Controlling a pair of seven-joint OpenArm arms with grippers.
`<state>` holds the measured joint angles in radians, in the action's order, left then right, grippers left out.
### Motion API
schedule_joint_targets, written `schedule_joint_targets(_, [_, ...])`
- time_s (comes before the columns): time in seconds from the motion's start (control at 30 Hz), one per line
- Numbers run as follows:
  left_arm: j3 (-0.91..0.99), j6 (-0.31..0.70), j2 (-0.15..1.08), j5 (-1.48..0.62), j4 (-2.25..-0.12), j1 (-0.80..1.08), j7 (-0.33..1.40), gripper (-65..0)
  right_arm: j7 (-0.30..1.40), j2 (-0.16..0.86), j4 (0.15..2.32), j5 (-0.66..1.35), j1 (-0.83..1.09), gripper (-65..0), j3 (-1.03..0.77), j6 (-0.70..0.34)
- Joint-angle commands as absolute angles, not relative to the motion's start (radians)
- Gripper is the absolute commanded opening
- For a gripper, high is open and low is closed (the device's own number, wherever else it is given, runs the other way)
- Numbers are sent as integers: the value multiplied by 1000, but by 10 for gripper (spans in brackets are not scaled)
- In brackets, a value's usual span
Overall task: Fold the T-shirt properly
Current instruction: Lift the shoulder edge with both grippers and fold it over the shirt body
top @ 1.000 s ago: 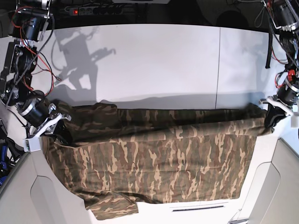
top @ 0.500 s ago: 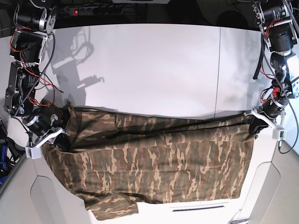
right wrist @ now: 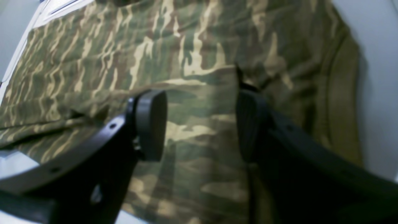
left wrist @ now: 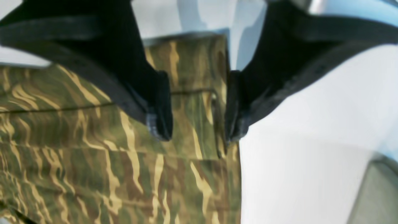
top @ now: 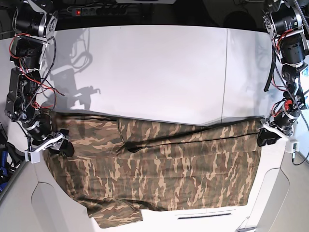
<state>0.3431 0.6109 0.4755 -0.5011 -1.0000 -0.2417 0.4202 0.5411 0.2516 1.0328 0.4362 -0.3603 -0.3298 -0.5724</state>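
The camouflage T-shirt (top: 169, 159) lies spread across the near half of the white table (top: 154, 72), with its far edge folded over toward me. My left gripper (top: 266, 137) is at the shirt's right edge. In the left wrist view it (left wrist: 197, 124) is open, its black fingers (left wrist: 158, 105) straddling the hemmed corner of the shirt (left wrist: 93, 174), which lies flat on the table (left wrist: 311, 155). My right gripper (top: 63, 146) is at the shirt's left edge. In the right wrist view it (right wrist: 199, 124) is open just above the cloth (right wrist: 124, 46).
A seam (top: 225, 72) runs across the table on the right. White moulded panels (top: 48, 203) border the near corners. A narrow slot (top: 205, 216) sits at the front edge. Dark gear and cables lie at the left of the table.
Both grippers have lowered the shirt's held far edge onto the table and opened. The fold now lies flat. The left gripper has stayed at the right edge.
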Motion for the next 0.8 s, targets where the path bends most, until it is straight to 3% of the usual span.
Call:
schedule_joint_targets(0.0, [359,614,496,-526,-1015,-263,414,-348,533,266,1065,453,-387,-303,-337,-579])
schedule_joint_targets(0.27, [479,686,496,-638,-1015,-250,567,-348,761,266,1160,508,-384,-303,-467,-579])
schedule_joint_targets(0.67, [531,694,496,-718,-1015,-139,558,-346,753,272,1161,540,-322,-303,-728,-569])
schedule_joint_targets(0.77, [531,693,492,-718,-1015,-132,550,-288,729,270,1161,542,-284,-303,-725,-566])
